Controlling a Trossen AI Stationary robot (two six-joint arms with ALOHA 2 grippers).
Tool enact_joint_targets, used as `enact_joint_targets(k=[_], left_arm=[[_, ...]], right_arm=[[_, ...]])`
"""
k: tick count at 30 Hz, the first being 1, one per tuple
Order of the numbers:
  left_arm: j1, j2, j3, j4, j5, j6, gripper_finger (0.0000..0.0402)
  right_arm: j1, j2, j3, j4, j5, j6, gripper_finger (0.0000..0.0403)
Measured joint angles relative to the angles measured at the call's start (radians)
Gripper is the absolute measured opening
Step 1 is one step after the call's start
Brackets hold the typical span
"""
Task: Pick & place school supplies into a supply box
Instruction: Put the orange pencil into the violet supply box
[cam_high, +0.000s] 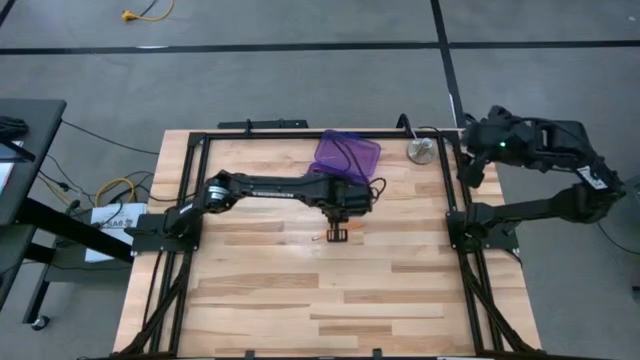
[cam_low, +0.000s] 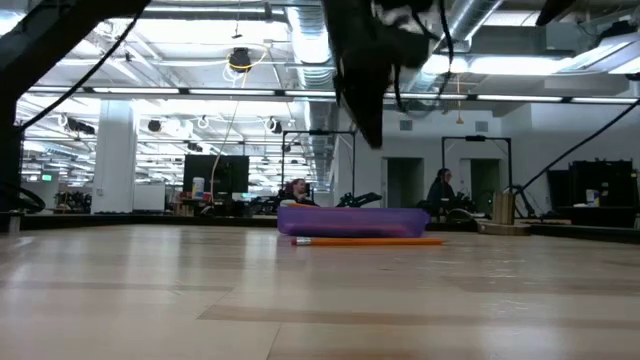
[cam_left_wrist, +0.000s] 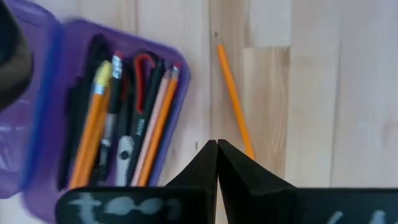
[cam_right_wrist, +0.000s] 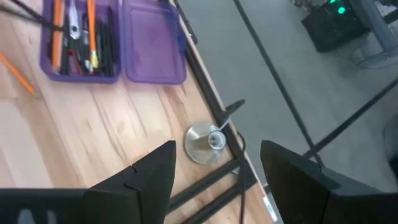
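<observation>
On a pale butcher-block table (cam_high: 300, 290) framed by black rails, the left gripper (cam_high: 338, 234) hangs clenched and empty above the boards, its fingers (cam_left_wrist: 205, 168) pressed together just over one orange pencil (cam_left_wrist: 234, 99) lying loose on the wood. Just beside that pencil, toward the table's far edge, the purple case (cam_high: 347, 155) sits open with its lid (cam_right_wrist: 152, 43) folded flat alongside; the tray (cam_left_wrist: 177, 93) holds orange pencils, dark pens and red-handled scissors (cam_left_wrist: 144, 65). Near the far right corner rests a silver disc (cam_high: 421, 151), well apart from the case. The right gripper (cam_right_wrist: 214, 165) waits beyond the table's right edge, raised, fingers partly open and holding nothing. Grey floor crossed by dark lines surrounds the table, with a yellow cable (cam_high: 140, 14) lying on it. Across the tabletop, a large hall shows ceiling ducts, strip lights and a seated person (cam_low: 440, 190) at a distance.
</observation>
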Motion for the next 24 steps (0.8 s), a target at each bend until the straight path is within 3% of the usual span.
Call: enact_joint_targets(k=[9, 17, 20, 24], left_arm=[[-0.073, -0.255, 0.001, 0.031, 0.006, 0.000, 0.0000], [-0.190, -0.440, -0.022, 0.207, 0.230, 0.078, 0.0000], [-0.217, -0.511, -0.125, 0.276, 0.244, 0.096, 0.0000], [-0.188, -0.602, -0.446, 0.538, 0.243, 0.094, 0.0000]], right_arm=[[0.000, -0.029, 0.000, 0.044, -0.016, 0.059, 0.0230], [0.000, -0.051, -0.066, 0.176, -0.193, 0.103, 0.0230], [0.000, -0.078, -0.147, 0.212, -0.215, 0.132, 0.0230], [0.000, -0.128, -0.271, 0.216, -0.215, 0.178, 0.0230]])
